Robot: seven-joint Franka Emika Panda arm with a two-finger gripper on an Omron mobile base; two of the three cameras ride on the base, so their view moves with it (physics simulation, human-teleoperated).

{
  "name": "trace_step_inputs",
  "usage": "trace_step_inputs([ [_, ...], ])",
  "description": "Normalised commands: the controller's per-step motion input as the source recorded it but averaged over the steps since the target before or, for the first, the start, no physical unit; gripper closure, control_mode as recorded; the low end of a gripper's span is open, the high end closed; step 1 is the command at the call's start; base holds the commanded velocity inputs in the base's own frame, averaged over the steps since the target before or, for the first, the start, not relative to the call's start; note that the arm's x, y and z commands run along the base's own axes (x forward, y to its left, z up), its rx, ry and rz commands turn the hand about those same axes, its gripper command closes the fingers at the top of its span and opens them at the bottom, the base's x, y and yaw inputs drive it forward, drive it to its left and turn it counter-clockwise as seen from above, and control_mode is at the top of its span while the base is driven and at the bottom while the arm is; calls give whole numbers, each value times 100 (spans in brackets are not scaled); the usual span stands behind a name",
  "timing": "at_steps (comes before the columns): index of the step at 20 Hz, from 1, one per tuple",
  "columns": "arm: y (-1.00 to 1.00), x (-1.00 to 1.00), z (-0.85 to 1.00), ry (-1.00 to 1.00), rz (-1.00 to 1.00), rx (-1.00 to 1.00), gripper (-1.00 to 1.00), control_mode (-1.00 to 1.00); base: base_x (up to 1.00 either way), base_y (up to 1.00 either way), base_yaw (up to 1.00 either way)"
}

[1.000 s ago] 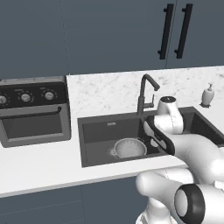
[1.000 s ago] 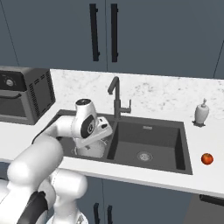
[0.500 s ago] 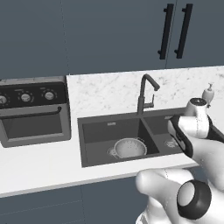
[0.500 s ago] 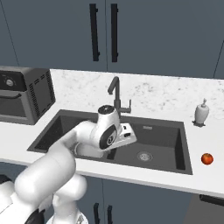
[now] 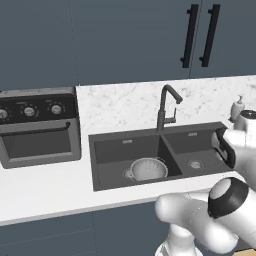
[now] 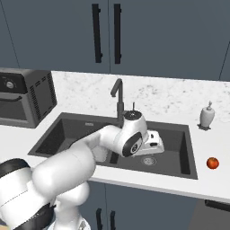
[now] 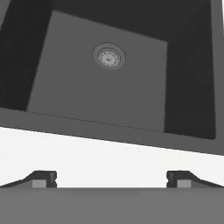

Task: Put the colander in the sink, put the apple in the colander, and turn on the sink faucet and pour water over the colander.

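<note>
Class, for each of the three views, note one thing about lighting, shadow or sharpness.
Left base view: colander evenly lit, soft-edged. Right base view: apple crisp, almost shadowless. Hand view: sink walls darker than floor, drain sharp.

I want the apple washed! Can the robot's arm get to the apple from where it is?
Probably yes. The apple sits alone on the bare counter right of the sink, nothing around it. The open end effector is over the right basin, with nothing between.
</note>
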Motion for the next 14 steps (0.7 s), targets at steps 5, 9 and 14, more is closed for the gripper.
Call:
trace_step_inputs([
  [5,-74,14,8,0,-19,2,-100,-100,0,0,0],
  [9,-76,14,1,0,-18,2,-100,-100,0,0,0],
  [14,-75,7,0,0,-14,6,-100,-100,0,0,0],
])
